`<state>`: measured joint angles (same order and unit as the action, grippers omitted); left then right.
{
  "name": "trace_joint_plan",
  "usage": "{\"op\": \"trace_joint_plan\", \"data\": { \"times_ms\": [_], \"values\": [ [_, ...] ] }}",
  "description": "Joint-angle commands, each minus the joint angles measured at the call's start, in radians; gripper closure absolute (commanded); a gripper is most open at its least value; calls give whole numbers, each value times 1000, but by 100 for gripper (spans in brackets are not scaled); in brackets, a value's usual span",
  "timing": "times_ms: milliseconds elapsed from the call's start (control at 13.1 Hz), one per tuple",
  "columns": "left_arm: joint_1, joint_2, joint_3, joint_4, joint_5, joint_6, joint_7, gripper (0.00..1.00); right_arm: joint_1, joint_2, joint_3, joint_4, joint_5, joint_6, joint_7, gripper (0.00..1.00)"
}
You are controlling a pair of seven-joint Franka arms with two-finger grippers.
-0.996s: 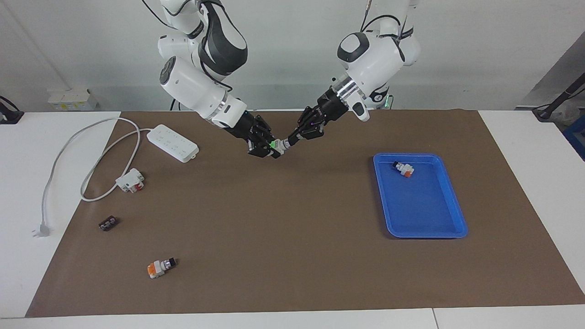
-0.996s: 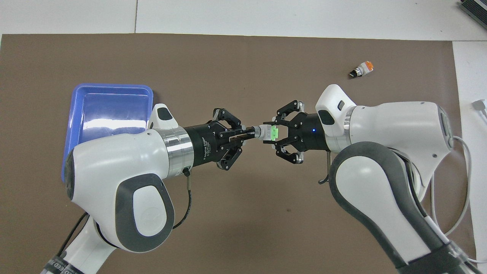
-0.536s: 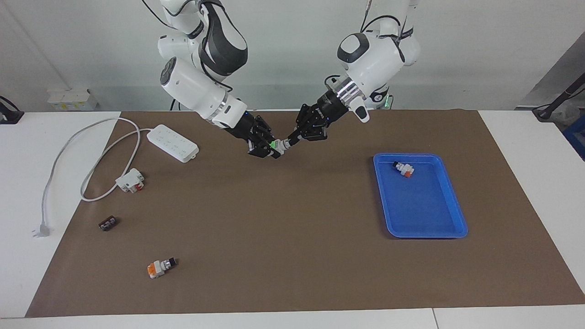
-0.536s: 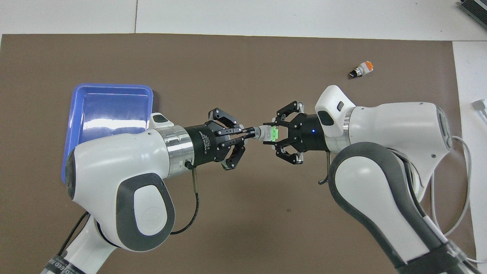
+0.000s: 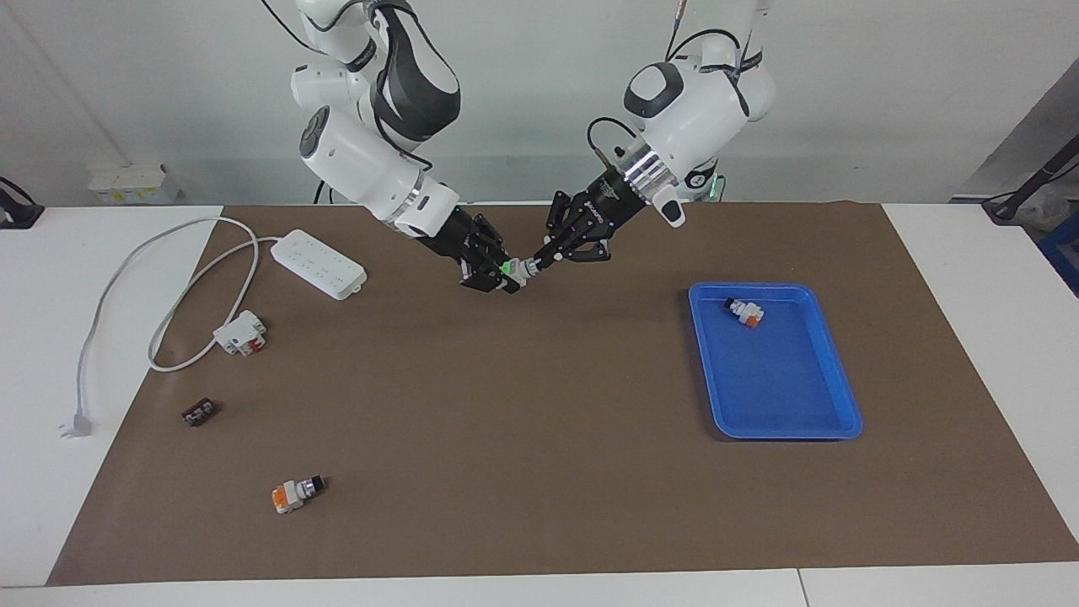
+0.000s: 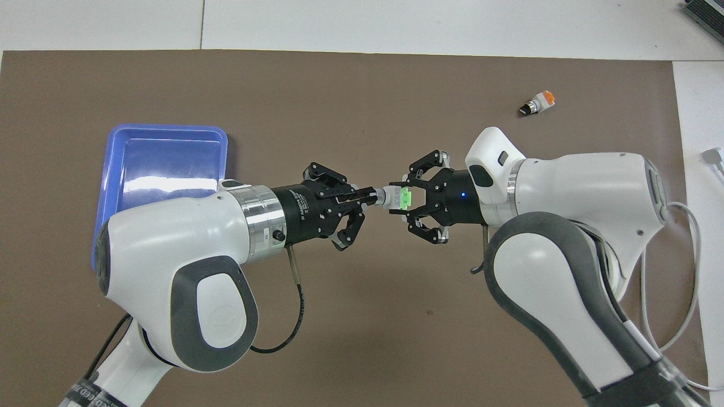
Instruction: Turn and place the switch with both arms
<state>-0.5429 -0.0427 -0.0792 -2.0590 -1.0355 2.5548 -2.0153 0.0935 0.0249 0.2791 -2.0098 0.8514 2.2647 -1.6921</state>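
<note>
Overhead view: the switch [image 6: 397, 198] is held in mid-air, the left pincer [image 6: 370, 196] pinching its knob end and the right pincer [image 6: 408, 198] its green end. Turning underway; placing in the blue tray [image 6: 121, 169], beside the left pincer, seems left.

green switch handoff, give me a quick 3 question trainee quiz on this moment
1. True or false: the green switch rests on the brown mat.
2. Which gripper holds its green end block? A. left gripper B. right gripper
3. What lies in the blue tray?

Key
1. False: it is up in the air, gripped at both ends.
2. B; the left gripper is shut on the knob end.
3. One orange-ended switch, at the tray's end nearer the robots.
</note>
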Motion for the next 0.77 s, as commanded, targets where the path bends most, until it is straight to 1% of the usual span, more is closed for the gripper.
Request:
{"op": "trace_joint_plan", "data": {
  "times_ms": [0,536,613,690],
  "values": [
    [17,1,13,-27,-6,68,-83,100,-5,-25,-1,-21,31,-2,0,100],
    [17,-3,13,-38,-5,74,-88,100,-5,-25,-1,-21,31,-1,-4,100],
    [17,-3,13,-38,-3,82,-88,100,-5,-23,-1,-21,31,3,-7,97],
    [17,-3,13,-38,-2,85,-88,100,-5,-23,-1,-21,31,3,-9,2]
  ]
}}
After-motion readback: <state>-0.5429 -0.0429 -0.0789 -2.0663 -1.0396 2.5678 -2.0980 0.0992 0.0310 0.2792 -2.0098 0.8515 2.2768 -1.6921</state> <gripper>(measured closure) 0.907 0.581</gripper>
